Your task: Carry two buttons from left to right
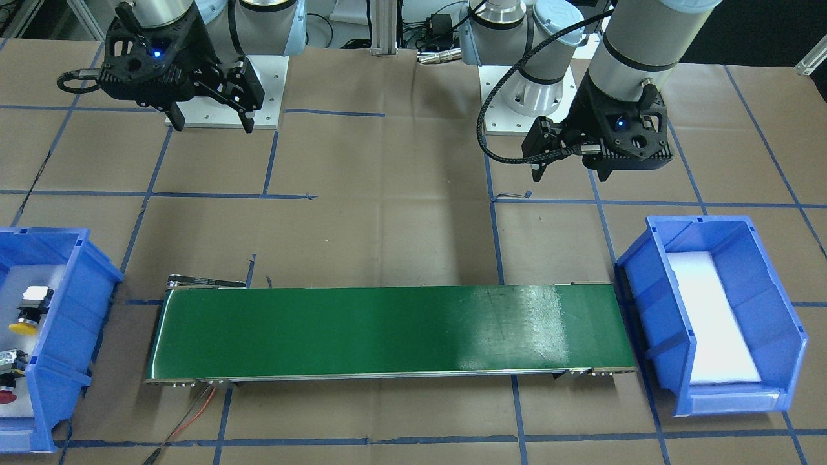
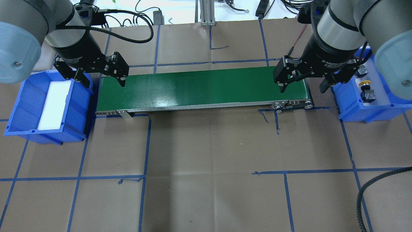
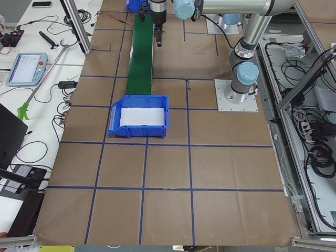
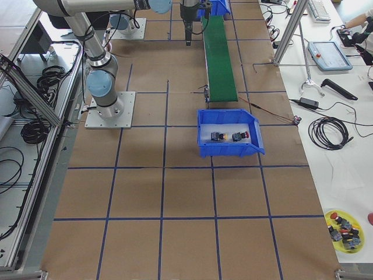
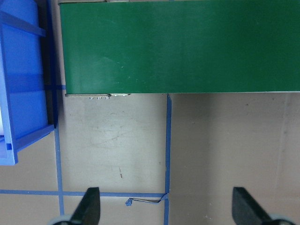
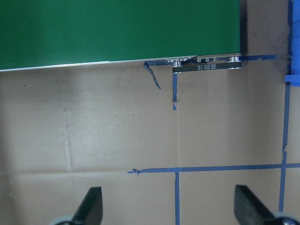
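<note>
The yellow button [image 1: 23, 325] and the red button [image 1: 6, 394] lie in a blue bin [image 1: 72, 303] at the robot's right end of the green conveyor belt [image 1: 387, 329]. In the overhead view the yellow button [image 2: 365, 84] shows in that bin [image 2: 370, 111], and the red button [image 2: 362, 69] is partly hidden by the right arm. My right gripper [image 2: 302, 88] is open and empty, above the bare table beside the belt's right end [image 6: 117, 33]. My left gripper [image 2: 103, 82] is open and empty, above the bare table beside the belt's left end [image 5: 178, 47].
A second blue bin [image 2: 19, 96] with a white foam liner stands at the belt's left end, with no object on the liner. Blue tape lines grid the brown paper table top [image 2: 209, 161]. Cables and an aluminium post [image 2: 206, 13] lie beyond the belt.
</note>
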